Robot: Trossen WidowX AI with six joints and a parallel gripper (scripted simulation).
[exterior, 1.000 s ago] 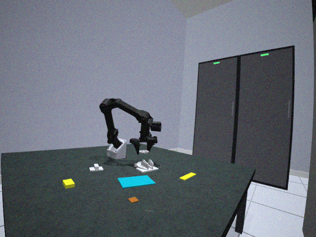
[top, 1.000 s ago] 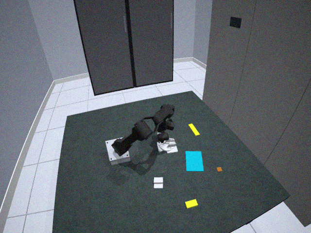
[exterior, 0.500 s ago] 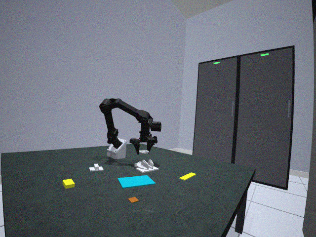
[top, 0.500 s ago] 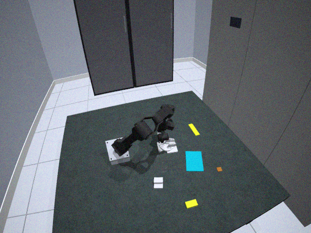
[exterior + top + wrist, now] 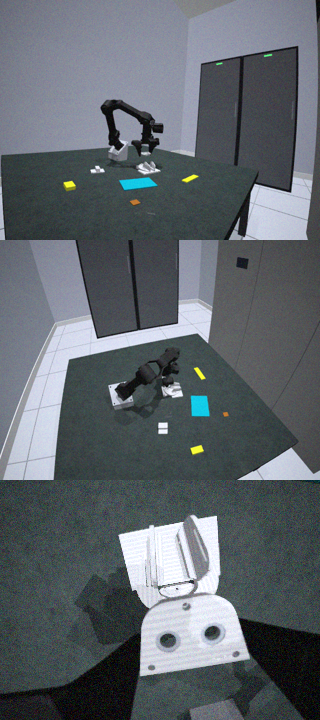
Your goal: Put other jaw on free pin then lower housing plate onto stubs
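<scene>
The gripper (image 5: 145,155) (image 5: 191,632) is shut on the white housing plate (image 5: 146,153) (image 5: 190,653), holding it roughly level above the table. The plate shows two large ringed holes and three small ones in the wrist view. Beyond and below it, the white gripper base (image 5: 178,395) (image 5: 155,172) (image 5: 131,555) lies on the table. Two upright jaws stand on the base, the left jaw (image 5: 152,560) and the right jaw (image 5: 199,552), side by side with a gap between them. The pins, stubs and gear teeth are hidden under the plate or too small to tell.
A white block with a raised middle (image 5: 162,431) (image 5: 97,169), a cyan sheet (image 5: 200,406) (image 5: 138,183), an orange square (image 5: 225,414) (image 5: 134,202), a yellow block (image 5: 197,450) (image 5: 69,185) and a yellow strip (image 5: 199,373) (image 5: 190,178) lie on the dark table.
</scene>
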